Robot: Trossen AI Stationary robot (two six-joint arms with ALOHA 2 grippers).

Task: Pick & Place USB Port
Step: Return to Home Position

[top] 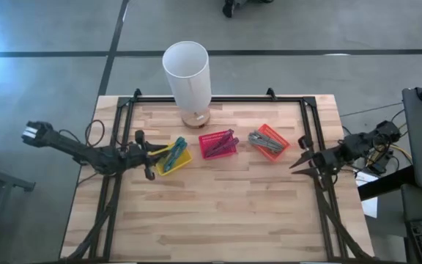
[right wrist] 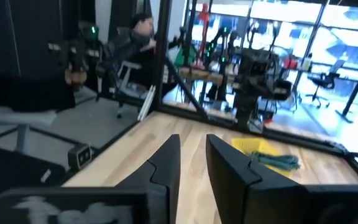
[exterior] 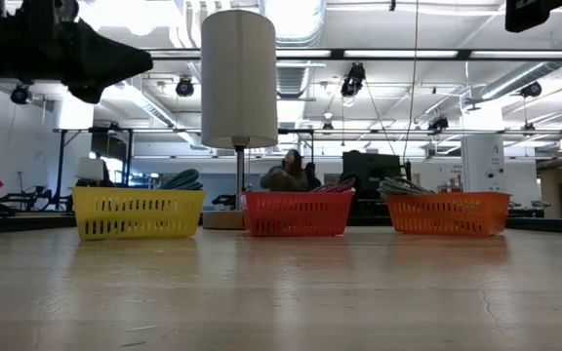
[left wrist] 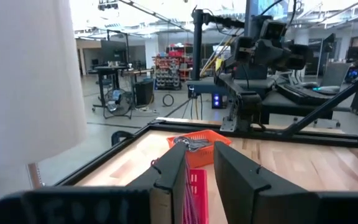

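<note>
Cables (top: 264, 140) lie in the orange bin (top: 281, 142), with more in the red bin (top: 222, 152) and the yellow bin (top: 184, 160), all lined up on the table (top: 218, 213) before the lamp (top: 187, 73). My left gripper (top: 151, 154) hovers just beside the yellow bin, fingers apart. My right gripper (top: 299, 160) sits at the table's right edge, spread too. At table height the three bins stand in a row, cables poking over the rims. Left wrist: there's a narrow gap between my fingers (left wrist: 169, 183), the red bin showing through, the orange bin beyond. Right wrist: fingers parted, the yellow bin and a teal cable (right wrist: 278, 160) ahead.
</note>
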